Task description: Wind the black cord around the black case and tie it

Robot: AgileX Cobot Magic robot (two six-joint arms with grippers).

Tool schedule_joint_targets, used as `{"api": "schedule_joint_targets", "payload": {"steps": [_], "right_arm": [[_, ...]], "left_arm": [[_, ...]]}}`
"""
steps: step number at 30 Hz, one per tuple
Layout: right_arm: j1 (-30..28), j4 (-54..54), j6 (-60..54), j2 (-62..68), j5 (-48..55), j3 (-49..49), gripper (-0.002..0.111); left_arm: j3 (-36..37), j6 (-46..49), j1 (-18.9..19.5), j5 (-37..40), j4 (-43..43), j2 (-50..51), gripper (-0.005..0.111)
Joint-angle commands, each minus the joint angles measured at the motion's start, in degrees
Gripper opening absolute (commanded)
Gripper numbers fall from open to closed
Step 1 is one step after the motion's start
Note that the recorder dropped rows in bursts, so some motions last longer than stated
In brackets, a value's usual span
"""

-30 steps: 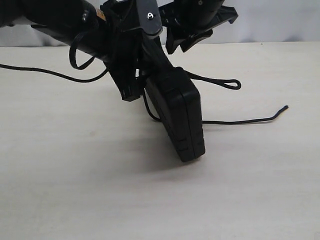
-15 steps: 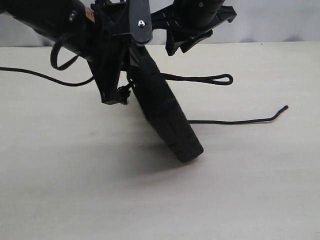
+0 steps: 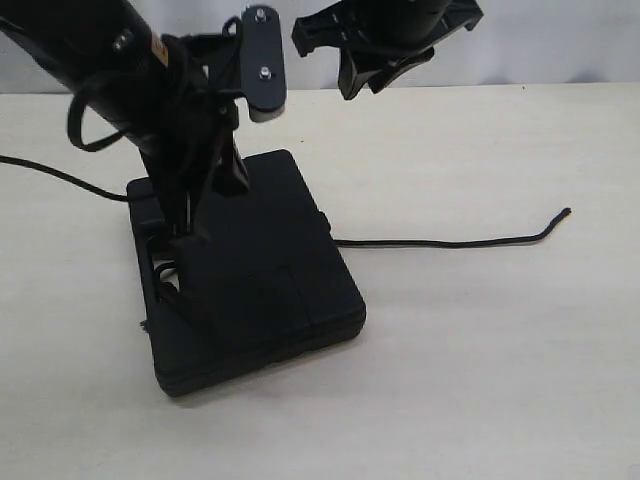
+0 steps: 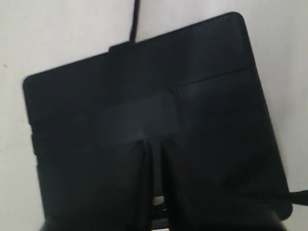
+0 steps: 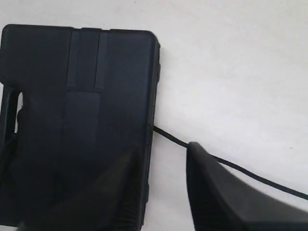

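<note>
The black case [image 3: 260,270] lies flat on the desk [image 3: 480,350] atop the black cord [image 3: 450,242]; wrapping seems barely begun. Whether the left claw [image 4: 155,144] pinches anything is unclear; the right claw [image 5: 163,154] hangs spread, empty. Next, that cord must be drawn over the case.

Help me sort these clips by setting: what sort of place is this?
Probably a robot lab bench: bare pale tabletop, plain wall, a left arm and right arm over it, only a black case and cord laid out.
</note>
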Motion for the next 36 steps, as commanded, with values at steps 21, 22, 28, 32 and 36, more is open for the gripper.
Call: {"api": "schedule_joint_targets", "payload": {"steps": [21, 22, 28, 32, 36], "right_arm": [[-17.1, 7.6, -10.9, -7.7, -11.3, 28.0, 0.031], [-17.1, 7.6, -10.9, -7.7, -11.7, 28.3, 0.031], [-17.1, 7.6, -10.9, -7.7, -12.2, 28.4, 0.031], [-17.1, 7.6, -11.0, -7.7, -12.8, 28.4, 0.031], [-17.1, 7.6, -11.1, -7.7, -13.2, 28.4, 0.031]], "left_arm": [[16.9, 26.7, 7.8, -1.8, -15.1, 1.9, 0.064], [18.2, 28.4, 7.8, -5.1, -16.6, 1.9, 0.067], [20.9, 43.6, 7.8, -17.0, -30.7, 2.7, 0.041], [20.9, 43.8, 7.8, -18.7, -30.7, 2.7, 0.000], [20.1, 43.8, 7.8, -25.0, -32.0, 0.5, 0.000]]}}
